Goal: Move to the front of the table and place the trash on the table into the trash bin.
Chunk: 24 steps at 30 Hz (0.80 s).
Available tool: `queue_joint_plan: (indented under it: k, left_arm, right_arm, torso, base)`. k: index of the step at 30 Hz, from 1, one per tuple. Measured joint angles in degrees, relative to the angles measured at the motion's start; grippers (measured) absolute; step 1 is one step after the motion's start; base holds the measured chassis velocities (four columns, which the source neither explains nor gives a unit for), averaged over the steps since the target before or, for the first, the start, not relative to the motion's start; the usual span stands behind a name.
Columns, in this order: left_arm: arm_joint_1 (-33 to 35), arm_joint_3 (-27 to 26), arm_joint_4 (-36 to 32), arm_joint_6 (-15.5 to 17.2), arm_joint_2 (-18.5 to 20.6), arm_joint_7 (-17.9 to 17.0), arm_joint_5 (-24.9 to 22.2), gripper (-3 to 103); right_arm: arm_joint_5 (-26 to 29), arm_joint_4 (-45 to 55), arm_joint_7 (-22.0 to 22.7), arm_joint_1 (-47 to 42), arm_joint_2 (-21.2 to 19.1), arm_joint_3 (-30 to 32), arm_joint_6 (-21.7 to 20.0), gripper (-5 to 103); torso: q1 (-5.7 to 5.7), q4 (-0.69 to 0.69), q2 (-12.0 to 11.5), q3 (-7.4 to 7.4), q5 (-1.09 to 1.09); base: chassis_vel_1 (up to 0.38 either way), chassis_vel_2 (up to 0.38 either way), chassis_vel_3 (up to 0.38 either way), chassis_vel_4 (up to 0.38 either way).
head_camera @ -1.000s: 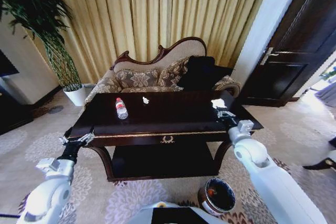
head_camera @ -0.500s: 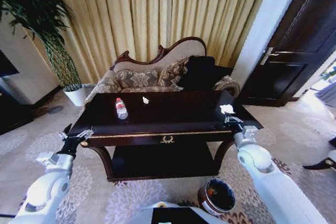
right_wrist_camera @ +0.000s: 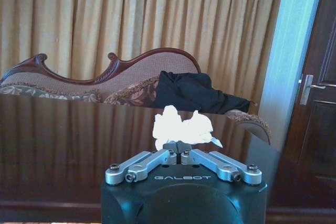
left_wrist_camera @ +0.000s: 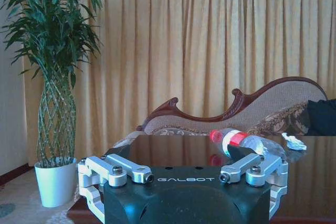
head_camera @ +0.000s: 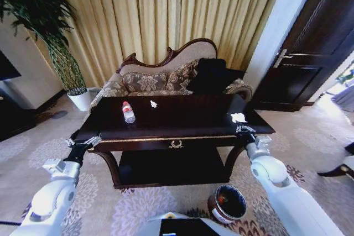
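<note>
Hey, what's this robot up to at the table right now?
It's clearing litter off the dark table. The right gripper is shut on a crumpled white paper scrap near the table's right front corner. The left gripper is open, off the left front corner. A plastic bottle and a smaller paper scrap lie on the tabletop. The trash bin stands on the carpet in front.

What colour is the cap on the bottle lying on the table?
Red; the bottle cap shows best in the left wrist view.
</note>
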Motion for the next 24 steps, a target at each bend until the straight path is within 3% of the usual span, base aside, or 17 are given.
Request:
queue_joint_plan:
  k: [24]
  left_arm:
    - [1.5,0.0,-1.0,0.1,-1.3,-0.1,1.0,100]
  right_arm:
    - [-0.4,-0.1,-1.9,-2.7,1.1,-0.1,2.0,0]
  torso:
    - [0.0,0.01,0.0,0.0,0.0]
  base:
    - [0.098,-0.096,-0.094,0.098]
